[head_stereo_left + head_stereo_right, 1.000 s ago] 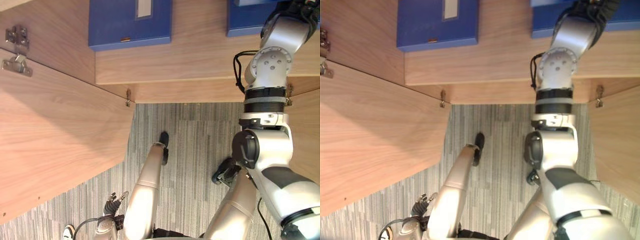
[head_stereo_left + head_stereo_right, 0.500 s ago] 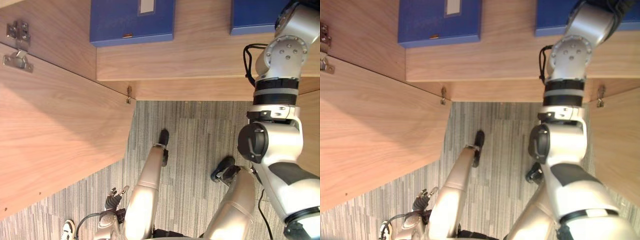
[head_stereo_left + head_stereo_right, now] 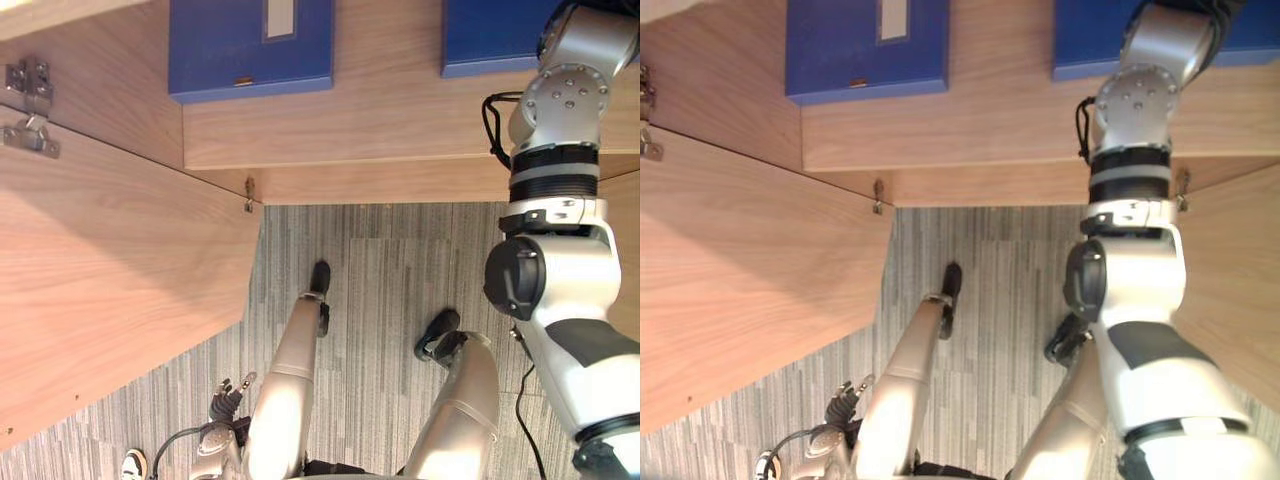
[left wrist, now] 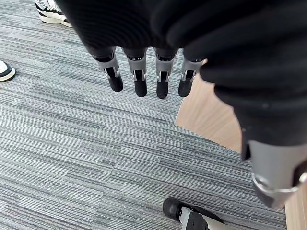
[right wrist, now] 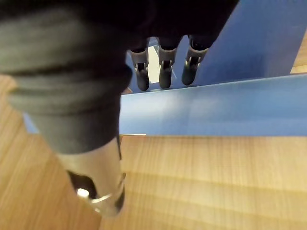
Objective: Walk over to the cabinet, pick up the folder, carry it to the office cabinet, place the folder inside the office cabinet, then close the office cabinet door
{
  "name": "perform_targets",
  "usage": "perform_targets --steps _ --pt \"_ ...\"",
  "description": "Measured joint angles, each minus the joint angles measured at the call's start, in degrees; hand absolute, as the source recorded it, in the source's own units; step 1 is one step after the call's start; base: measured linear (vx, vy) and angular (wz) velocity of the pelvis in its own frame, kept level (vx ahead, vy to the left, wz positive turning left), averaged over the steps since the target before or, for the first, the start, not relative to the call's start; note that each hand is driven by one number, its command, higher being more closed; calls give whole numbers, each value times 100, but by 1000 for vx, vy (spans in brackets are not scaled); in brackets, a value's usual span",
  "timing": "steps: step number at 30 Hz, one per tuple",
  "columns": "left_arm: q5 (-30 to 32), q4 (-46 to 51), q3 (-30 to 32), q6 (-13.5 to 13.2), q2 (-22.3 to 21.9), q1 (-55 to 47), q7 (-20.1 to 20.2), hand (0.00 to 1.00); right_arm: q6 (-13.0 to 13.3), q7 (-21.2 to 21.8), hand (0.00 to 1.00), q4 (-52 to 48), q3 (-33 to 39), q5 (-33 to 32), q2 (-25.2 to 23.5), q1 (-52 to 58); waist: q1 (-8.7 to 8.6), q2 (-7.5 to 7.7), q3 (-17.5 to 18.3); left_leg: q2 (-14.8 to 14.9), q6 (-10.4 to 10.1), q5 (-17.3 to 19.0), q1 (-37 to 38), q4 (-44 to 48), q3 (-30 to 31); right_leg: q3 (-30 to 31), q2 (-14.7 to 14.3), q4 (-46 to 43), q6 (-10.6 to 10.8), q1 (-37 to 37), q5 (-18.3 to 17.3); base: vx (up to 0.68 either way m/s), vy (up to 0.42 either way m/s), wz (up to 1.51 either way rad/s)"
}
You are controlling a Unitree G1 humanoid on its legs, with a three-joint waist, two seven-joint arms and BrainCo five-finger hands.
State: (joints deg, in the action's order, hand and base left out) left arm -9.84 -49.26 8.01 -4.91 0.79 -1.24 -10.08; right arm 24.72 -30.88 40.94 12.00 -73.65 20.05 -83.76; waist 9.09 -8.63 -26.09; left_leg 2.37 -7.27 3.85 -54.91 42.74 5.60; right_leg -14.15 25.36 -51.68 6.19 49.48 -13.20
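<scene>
step: likely releasing folder (image 5: pixel 216 112), lying flat on cabinet shelf (image 3: pixel 400 110) | right hand (image 5: pixel 165 72) hovering over it, fingers straight, gripping nothing | left hand (image 4: pixel 139 79) hanging open, empty, well apart from shelf | tip: lifting straight off, not dragging folder toward shelf edge

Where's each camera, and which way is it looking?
Left eye view: on head, looking down at cabinet shelf, left folder, right folder, carpet; right arm shows.
Right eye view: beside it, same scene.
Left wrist view: past left hand toward carpet, someone's shoe.
Right wrist view: past right hand at right folder, which both eyes share.
</scene>
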Motion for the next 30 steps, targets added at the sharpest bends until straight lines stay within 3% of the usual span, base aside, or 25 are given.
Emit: perform_targets --steps 19,26,30 --pt "-216 -359 249 91 -25 140 -78 0 -332 42 0 1330 -533 -419 -75 -145 -76 56 98 187 30 -68 218 -344 -109 -88 -226 531 -41 -259 224 41 25 -5" --pt "-374 -546 374 96 -51 233 -90 0 -668 21 0 1891 -907 -355 -24 169 -95 104 121 241 31 -70 321 -420 -109 -137 -292 667 -53 -389 253 6 5 -2" --pt "-393 -596 423 81 -37 244 -96 0 -905 -30 0 2182 -992 91 -4 321 -136 197 165 273 26 -73 322 -456 -103 -162 -337 765 -44 -424 284 16 19 -2"
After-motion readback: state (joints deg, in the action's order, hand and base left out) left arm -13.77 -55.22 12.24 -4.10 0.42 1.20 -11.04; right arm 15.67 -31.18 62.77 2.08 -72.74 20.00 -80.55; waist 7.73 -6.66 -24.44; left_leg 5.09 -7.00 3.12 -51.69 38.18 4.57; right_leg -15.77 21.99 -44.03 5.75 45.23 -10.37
